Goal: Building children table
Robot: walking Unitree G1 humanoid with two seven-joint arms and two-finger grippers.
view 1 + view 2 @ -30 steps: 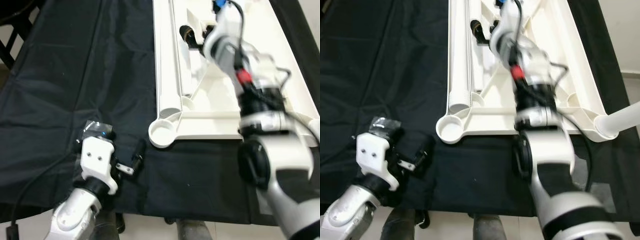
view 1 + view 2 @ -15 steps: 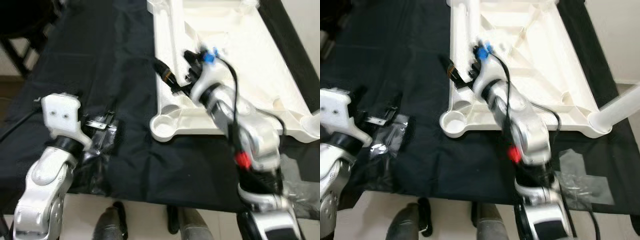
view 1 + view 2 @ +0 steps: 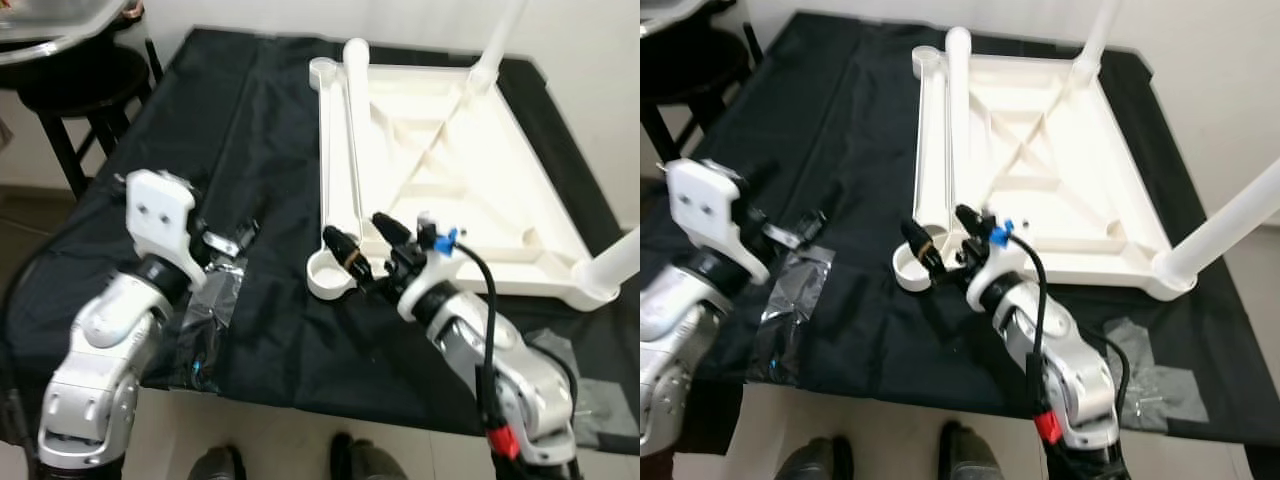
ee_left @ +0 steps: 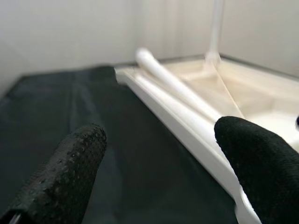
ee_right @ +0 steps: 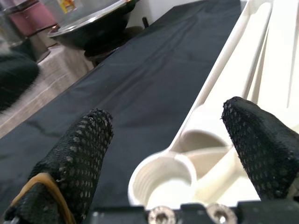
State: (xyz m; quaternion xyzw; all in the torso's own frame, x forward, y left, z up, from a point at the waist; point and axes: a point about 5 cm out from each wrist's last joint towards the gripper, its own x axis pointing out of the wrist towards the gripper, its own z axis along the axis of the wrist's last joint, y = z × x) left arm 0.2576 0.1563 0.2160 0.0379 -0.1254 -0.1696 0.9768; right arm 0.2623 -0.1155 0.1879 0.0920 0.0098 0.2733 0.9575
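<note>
Two grippers are up over a black cloth (image 3: 260, 150). The cloth covers a big surface. A white tabletop (image 3: 470, 200) lies upside down on the cloth, on the robot's right side.

One white leg (image 3: 497, 45) stands up at the far corner of the tabletop. Another leg (image 3: 1225, 225) sticks out at the near right corner. A third, loose leg (image 3: 358, 130) lies flat along the tabletop's left edge. At the near left corner there is a round socket (image 3: 330, 275) with nothing in it.

The right gripper (image 3: 368, 248) hangs just over that socket. Its two black fingers are spread wide apart and hold nothing. In the right wrist view the socket (image 5: 163, 179) sits between the fingers (image 5: 77, 158), a bit below them. It has ridges inside.

The left gripper (image 3: 228, 240) is over the cloth, left of the tabletop and apart from it. In the left wrist view its fingers (image 4: 70, 165) are spread apart too, and nothing is between them. A see-through plastic bag (image 3: 208, 320) lies on the cloth just under this gripper.

Another small plastic bag (image 3: 1145, 375) lies on the cloth at the near right. A dark stool (image 3: 70, 85) stands off to the far left, past the cloth's edge. A metal bowl (image 5: 93, 21) shows in the right wrist view.
</note>
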